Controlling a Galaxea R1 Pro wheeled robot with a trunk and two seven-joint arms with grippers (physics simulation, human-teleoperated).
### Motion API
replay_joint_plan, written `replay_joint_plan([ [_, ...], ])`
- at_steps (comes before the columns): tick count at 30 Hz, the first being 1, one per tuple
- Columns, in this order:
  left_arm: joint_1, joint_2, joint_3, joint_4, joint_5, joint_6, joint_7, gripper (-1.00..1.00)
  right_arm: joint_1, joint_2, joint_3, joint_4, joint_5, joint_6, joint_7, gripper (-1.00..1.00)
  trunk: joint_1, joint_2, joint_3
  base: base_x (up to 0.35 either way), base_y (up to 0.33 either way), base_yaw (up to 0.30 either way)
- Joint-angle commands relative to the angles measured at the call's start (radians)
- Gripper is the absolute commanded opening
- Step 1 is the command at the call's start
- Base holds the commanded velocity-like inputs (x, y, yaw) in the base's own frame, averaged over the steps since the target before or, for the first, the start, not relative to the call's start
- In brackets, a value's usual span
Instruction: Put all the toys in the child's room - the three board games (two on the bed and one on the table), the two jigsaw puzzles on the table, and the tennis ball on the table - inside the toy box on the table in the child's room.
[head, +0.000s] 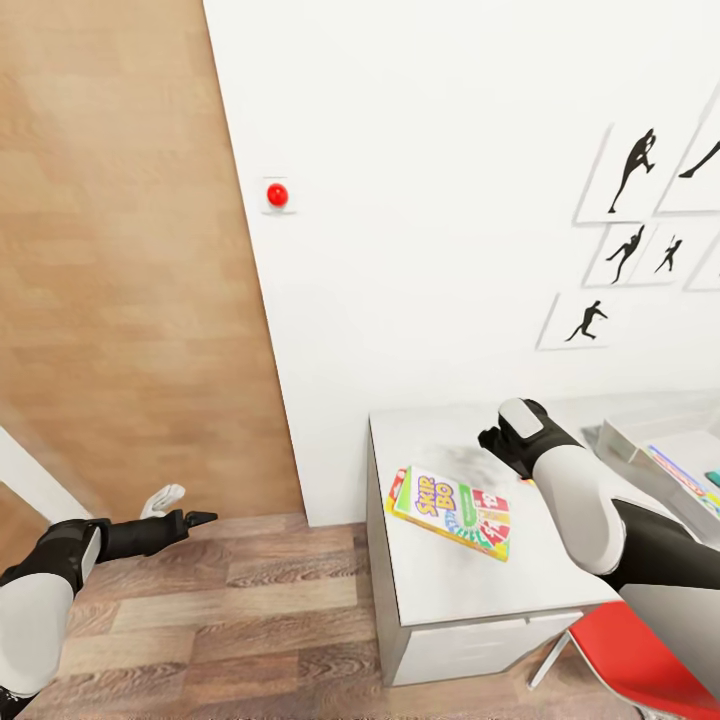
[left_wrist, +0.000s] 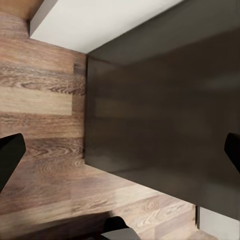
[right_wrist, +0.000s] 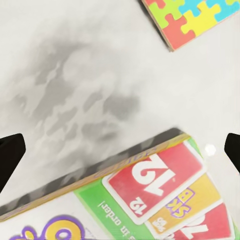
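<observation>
Nearest lies the wooden floor (head: 200, 610), with a red chair (head: 640, 655) at the near right. The left claw (head: 185, 508) hangs over the floor at the left, fingers spread, holding nothing. Further right stands the white desk (head: 450, 590), carrying the Skip-Bo board game (head: 452, 512) near its left edge. The right claw (head: 497, 440) hovers just beyond the game, wide open and empty. A jigsaw puzzle (right_wrist: 192, 17) lies nearby. Behind rises a white wall (head: 430, 200) with a red button (head: 277, 195).

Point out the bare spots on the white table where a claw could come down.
The table is bare in front of the Skip-Bo box, toward the near edge, and behind the box up to the wall. The right claw hangs over the bare top between the box and a jigsaw puzzle. The table's right end looks crowded.
</observation>
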Motion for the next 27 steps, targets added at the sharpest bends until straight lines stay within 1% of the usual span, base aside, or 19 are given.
replay_joint_plan([
  [1,-0.002,0.000,0.009,-0.001,-0.009,0.007,-0.010,1.00,0.000,-0.003,0.002,-0.002,-0.007,0.004,-0.006,1.00,0.001,-0.002,-0.004,0.000,0.000,0.000],
  [5,-0.002,0.002,0.009,-0.001,-0.002,0.008,-0.024,1.00,0.000,-0.007,0.001,-0.001,-0.008,0.004,-0.006,1.00,0.001,-0.002,-0.010,0.000,0.000,0.000],
  [8,-0.002,0.003,0.008,-0.001,0.024,0.009,-0.050,1.00,0.000,-0.008,0.000,-0.001,-0.008,0.004,-0.008,1.00,0.001,-0.002,-0.015,0.000,0.000,0.000],
  [9,-0.002,0.004,0.008,-0.002,0.043,0.010,-0.064,1.00,0.000,-0.008,0.000,-0.001,-0.009,0.004,-0.008,1.00,0.001,-0.002,-0.017,0.000,0.000,0.000],
  [11,-0.002,0.005,0.008,-0.002,0.064,0.012,-0.076,1.00,0.000,-0.008,0.000,-0.001,-0.009,0.004,-0.009,1.00,0.001,-0.002,-0.020,0.000,0.000,0.000],
  [12,-0.002,0.005,0.007,-0.002,0.084,0.014,-0.084,1.00,0.000,-0.008,0.000,0.000,-0.009,0.004,-0.009,1.00,0.001,-0.002,-0.022,0.000,0.000,0.000],
  [16,-0.002,0.009,0.006,-0.002,0.116,0.017,-0.094,1.00,0.000,-0.008,0.000,-0.001,-0.009,0.004,-0.010,1.00,0.001,-0.002,-0.028,0.000,0.000,0.000],
  [20,-0.002,0.019,0.007,-0.002,0.125,0.017,-0.098,1.00,0.000,-0.007,-0.001,-0.001,-0.009,0.003,-0.010,1.00,0.001,-0.002,-0.035,0.000,0.000,0.000],
  [27,-0.002,0.022,0.007,-0.002,0.127,0.016,-0.098,1.00,0.001,-0.008,-0.012,-0.001,-0.017,0.003,-0.010,1.00,0.001,-0.002,-0.046,0.000,0.000,0.000],
])
